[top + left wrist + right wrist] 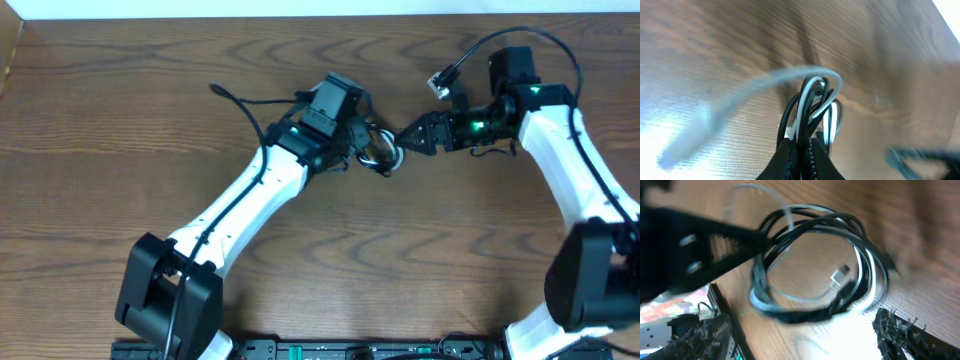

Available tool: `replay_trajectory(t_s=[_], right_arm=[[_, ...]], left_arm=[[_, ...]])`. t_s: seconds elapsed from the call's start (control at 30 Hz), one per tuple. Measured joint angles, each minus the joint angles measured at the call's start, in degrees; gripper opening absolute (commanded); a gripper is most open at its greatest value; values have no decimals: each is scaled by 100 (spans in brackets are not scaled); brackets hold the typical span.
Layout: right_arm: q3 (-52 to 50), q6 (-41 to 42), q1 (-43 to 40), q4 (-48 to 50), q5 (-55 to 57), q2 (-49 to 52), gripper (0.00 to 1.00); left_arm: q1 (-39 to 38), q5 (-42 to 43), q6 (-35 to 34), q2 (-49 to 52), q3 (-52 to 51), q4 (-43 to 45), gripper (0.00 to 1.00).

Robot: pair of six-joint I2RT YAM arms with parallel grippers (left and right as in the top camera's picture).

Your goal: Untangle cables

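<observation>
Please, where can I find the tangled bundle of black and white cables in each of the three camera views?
Overhead: the cables lie just above the centre, slightly to the right.
Left wrist: bottom centre, looping up out of the shut left fingers.
Right wrist: the middle of the picture, as a wide ring.
Shared landmark: the left fingers clamped on the bundle, also seen overhead and at upper left in the right wrist view.

We see black and white cables (867, 267) tangled in one coil, clamped between left gripper (801, 147) tips, white plug (841, 274) inside loop.
</observation>
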Motion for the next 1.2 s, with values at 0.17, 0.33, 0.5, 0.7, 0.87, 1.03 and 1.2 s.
replay_trajectory(t_s=[0.17,0.33,0.5,0.7,0.87,1.03,1.2], right_arm=[[4,304,31,48,238,-245,85],[4,595,304,245,597,-243,85],[4,920,780,503,968,-243,77],[4,1331,1086,625,1473,-243,59],[4,892,1224,584,1679,-243,52],[4,-219,1491,361,1742,-243,52],[4,-1141,1729,317,1851,-236,47]], left_arm=[[317,33,-1040,0,0,-20,7],[387,81,-2020,0,0,-20,7],[376,271,-2404,0,0,-20,7],[376,339,-2529,0,0,-85,8],[376,334,-2498,0,0,-146,7],[376,337,-2417,0,0,-149,7],[376,350,-2214,0,0,-153,7]])
